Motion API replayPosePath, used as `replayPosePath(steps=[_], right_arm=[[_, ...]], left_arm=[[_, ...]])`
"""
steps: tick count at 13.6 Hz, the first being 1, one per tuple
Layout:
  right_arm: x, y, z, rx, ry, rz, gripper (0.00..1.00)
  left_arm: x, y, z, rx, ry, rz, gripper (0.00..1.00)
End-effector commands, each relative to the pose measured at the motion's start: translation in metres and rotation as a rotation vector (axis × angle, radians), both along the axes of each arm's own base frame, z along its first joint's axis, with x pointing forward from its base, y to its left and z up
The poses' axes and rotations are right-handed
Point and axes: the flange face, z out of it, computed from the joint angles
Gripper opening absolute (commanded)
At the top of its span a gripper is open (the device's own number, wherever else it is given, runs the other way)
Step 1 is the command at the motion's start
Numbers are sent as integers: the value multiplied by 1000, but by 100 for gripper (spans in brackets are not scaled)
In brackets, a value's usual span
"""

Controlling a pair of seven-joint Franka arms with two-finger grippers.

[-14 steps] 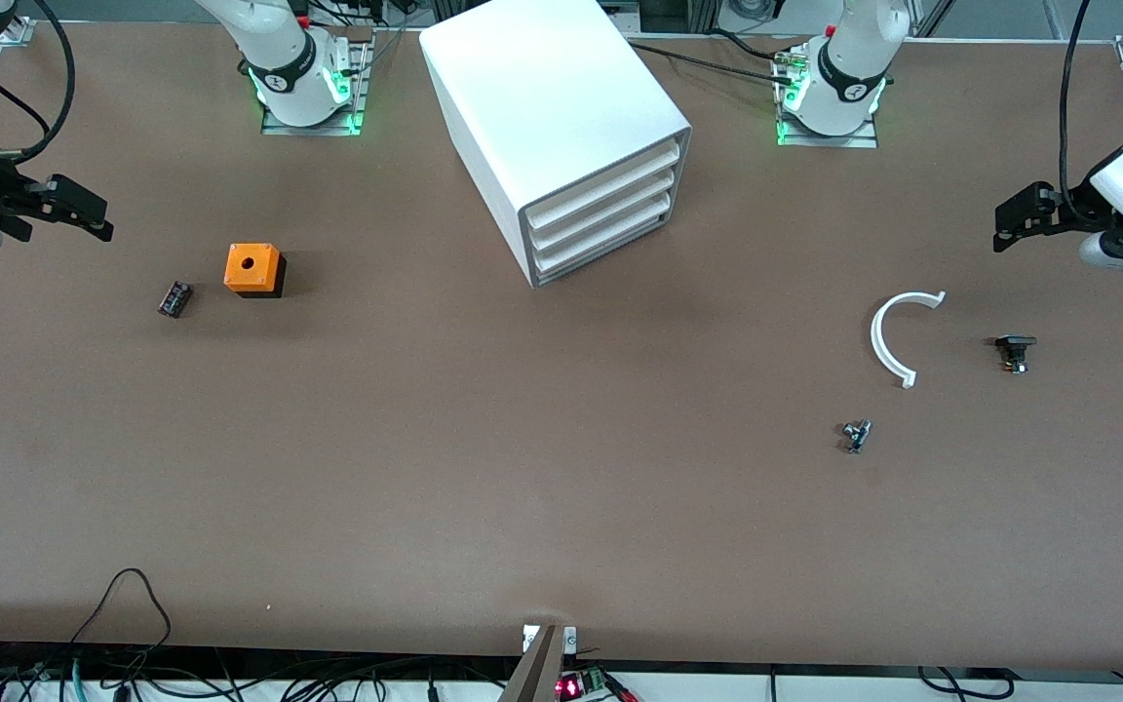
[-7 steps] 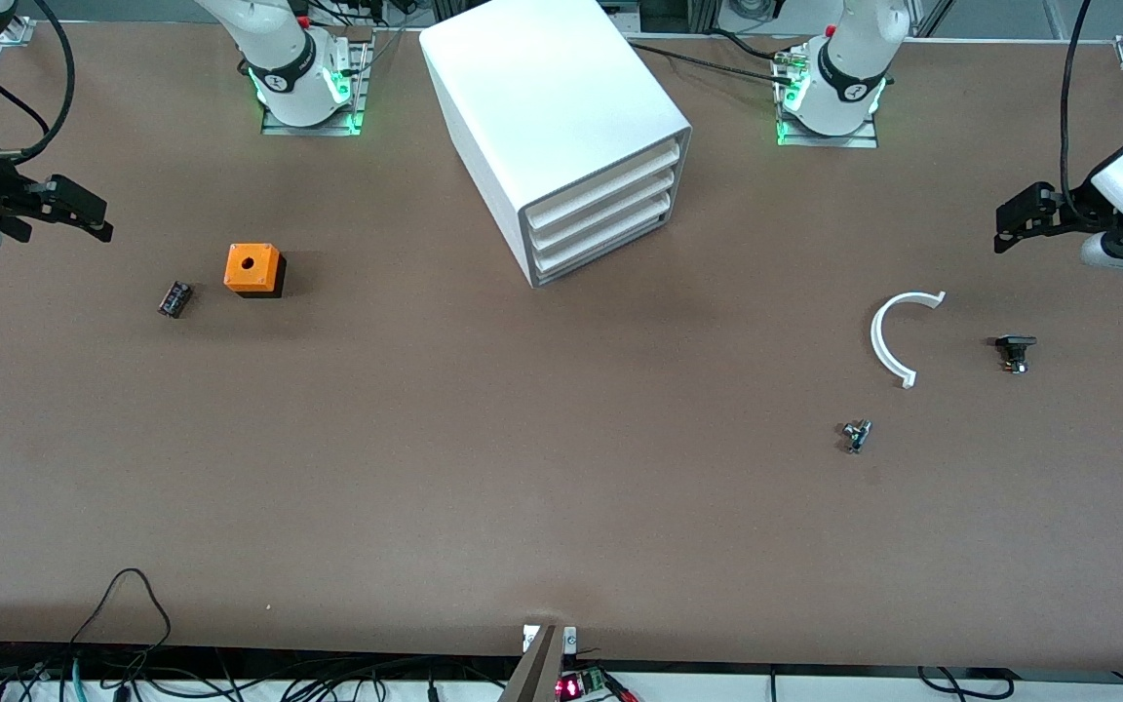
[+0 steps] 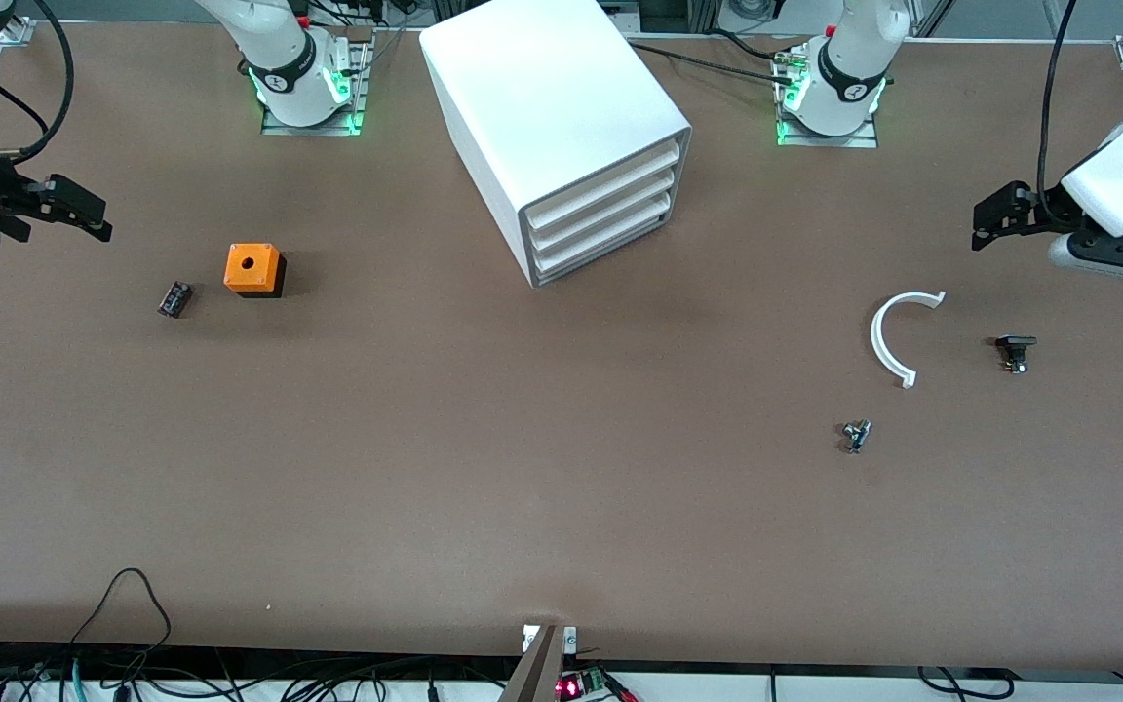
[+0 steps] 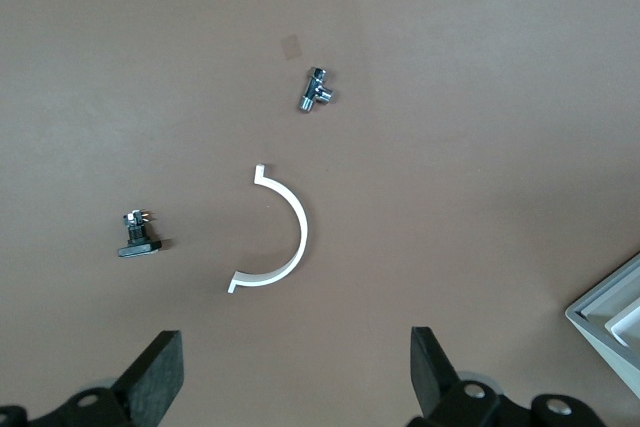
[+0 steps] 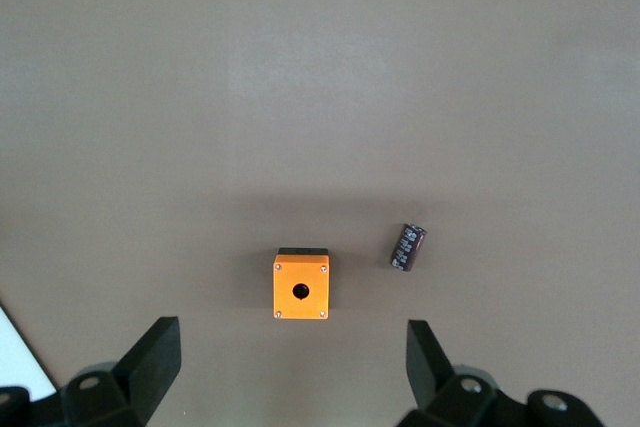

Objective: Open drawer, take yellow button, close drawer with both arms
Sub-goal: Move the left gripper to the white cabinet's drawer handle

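Note:
The white cabinet (image 3: 552,97) stands in the middle of the table near the arm bases. Its three drawer fronts are all shut; the drawer (image 3: 605,178) is the uppermost. The button is hidden. My left gripper (image 3: 979,229) is open and empty in the air over the left arm's end of the table; its wrist view (image 4: 295,377) shows bare table between the jaws and a corner of the cabinet (image 4: 610,317). My right gripper (image 3: 103,221) is open and empty over the right arm's end, and in its wrist view (image 5: 293,372) it is above the orange cube.
An orange cube with a hole (image 3: 252,269) (image 5: 301,287) and a small black cylinder (image 3: 174,298) (image 5: 407,247) lie toward the right arm's end. A white C-shaped piece (image 3: 888,336) (image 4: 290,247), a small black part (image 3: 1014,351) (image 4: 137,237) and a metal fitting (image 3: 855,435) (image 4: 317,90) lie toward the left arm's end.
My left gripper has moved a little toward the cabinet, still open. The right arm has not moved. The drawers stay shut.

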Motion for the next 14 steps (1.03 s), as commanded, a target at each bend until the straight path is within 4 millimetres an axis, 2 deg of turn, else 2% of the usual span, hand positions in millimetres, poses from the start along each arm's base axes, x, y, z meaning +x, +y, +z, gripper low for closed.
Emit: replayPosePath(steps=[1, 2, 3, 4, 7, 9, 11, 13, 14], right_arm=[[-1, -6, 7, 7, -1, -10, 100], [-1, -4, 7, 6, -1, -7, 100], [0, -1, 6, 7, -3, -2, 100], [0, 2, 6, 6, -7, 2, 100], [-1, 1, 7, 8, 0, 2, 100], [-1, 1, 8, 8, -3, 2, 100], [-1, -2, 7, 8, -1, -6, 100], [-1, -3, 7, 13, -2, -9, 100], [0, -3, 6, 12, -2, -8, 100]], left_arm=[[2, -17, -8, -24, 51, -50, 100], [3, -24, -13, -47, 65, -58, 100], [7, -39, -33, -117, 104, -64, 100], [12, -45, -61, -224, 163, -38, 100], [0, -78, -148, -538, 341, 50, 100], [-21, -112, -201, -711, 455, 115, 100], [-46, -153, -243, -847, 523, 58, 100], [-76, -198, -273, -893, 592, 16, 98], [-91, -225, -279, -892, 618, -18, 94]])
